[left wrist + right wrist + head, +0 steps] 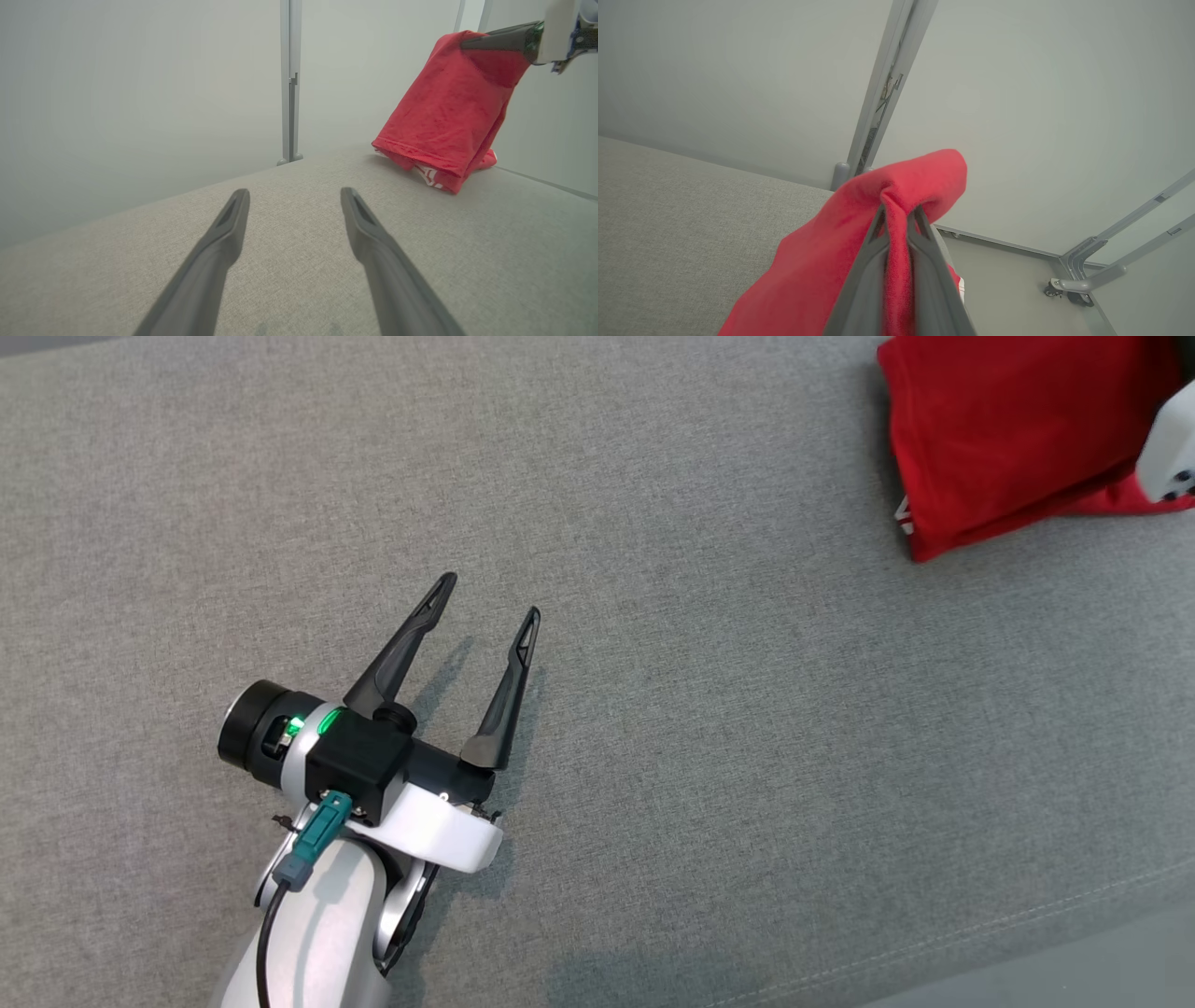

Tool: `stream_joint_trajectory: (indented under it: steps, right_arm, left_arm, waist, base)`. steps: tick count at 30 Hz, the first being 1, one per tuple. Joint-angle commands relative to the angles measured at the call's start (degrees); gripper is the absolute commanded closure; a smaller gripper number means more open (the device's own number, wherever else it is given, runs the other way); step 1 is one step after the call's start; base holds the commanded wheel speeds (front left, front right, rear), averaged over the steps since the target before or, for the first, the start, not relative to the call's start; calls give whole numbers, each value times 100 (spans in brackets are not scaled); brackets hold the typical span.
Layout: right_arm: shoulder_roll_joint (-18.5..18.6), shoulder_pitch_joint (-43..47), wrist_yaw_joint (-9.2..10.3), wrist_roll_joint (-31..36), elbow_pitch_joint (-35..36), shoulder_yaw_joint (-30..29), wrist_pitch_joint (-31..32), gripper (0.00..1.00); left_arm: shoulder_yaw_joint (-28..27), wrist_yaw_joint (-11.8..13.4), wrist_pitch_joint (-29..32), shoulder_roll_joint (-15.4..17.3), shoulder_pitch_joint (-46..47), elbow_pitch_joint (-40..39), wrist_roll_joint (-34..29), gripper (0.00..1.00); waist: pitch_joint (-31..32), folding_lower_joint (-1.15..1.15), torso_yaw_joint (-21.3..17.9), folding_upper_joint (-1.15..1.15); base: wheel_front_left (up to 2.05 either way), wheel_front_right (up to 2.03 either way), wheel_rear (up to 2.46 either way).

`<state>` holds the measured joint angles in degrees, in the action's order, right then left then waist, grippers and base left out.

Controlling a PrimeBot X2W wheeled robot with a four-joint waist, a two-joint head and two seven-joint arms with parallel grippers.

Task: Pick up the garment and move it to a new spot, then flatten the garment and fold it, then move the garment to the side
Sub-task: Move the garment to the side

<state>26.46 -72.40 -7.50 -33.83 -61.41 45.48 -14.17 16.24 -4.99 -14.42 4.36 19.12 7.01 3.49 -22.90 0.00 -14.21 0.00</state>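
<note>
The red garment is partly lifted at the far right of the grey fabric surface. In the left wrist view the red garment hangs lifted at one end, its lower hem resting on the surface. My right gripper is shut on a pinched fold of the red garment; the right gripper grips the cloth's top edge in the left wrist view. My left gripper is open and holds nothing, low over the surface left of centre, well apart from the cloth. The left gripper points toward the far edge.
A grey metal post stands beyond the surface's far edge against a pale wall. A wheeled metal frame stands on the floor past the right end. The front edge seam runs along the lower right.
</note>
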Motion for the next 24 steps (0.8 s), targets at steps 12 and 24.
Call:
stream_joint_trajectory:
  steps: [12,24]
  right_arm:
    - [482,-2,1,277,-370,-501,-82,100]
    - [753,-98,1,1026,-1027,-1456,-83,0]
  left_arm:
    - [-70,-36,-58,19,240,-174,-56,0]
    - [-24,-64,-58,34,341,-204,-38,0]
  waist:
    - [-179,0,195,0]
    - [-337,0,348,0]
  base:
    - [0,0,0]
    - [0,0,0]
